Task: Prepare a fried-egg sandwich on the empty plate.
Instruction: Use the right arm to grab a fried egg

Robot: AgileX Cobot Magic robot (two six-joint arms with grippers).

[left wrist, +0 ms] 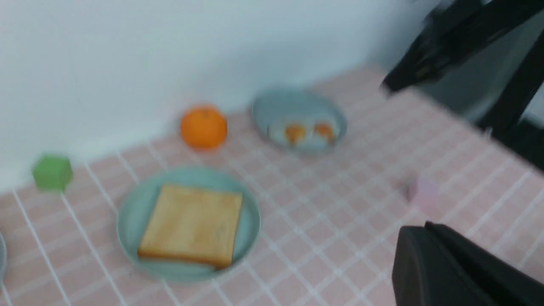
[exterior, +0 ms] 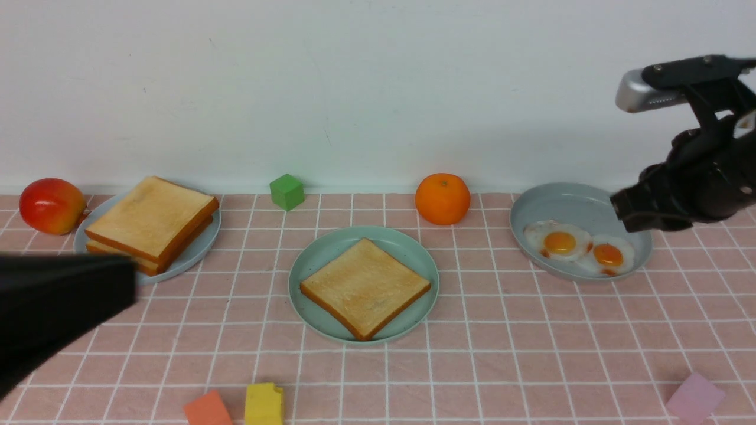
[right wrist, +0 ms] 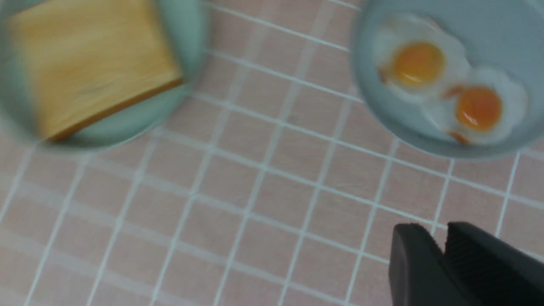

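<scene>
Egg (exterior: 558,241) with the paler yellow-orange yolk lies on the grey-blue plate (exterior: 567,200), just to the left of the right pincer (exterior: 620,213). It touches a second egg (exterior: 609,255) with a deeper orange yolk, which sits nearer the pincer's tip. The paler egg looks thin, light and floppy, probably rubbery and a little slick. I judge its free white rim, on the side away from its neighbour, the best place to pinch, low and flat. The right pincer is partly open, holding nothing, near the plate's rim. Farther to its left, toast (exterior: 365,286) lies flat on the mint plate (exterior: 331,248). Beyond that, a stack of toast (exterior: 150,223) sits just beside the left pincer (exterior: 121,283), which is shut. No brand, label or writing shows anywhere
</scene>
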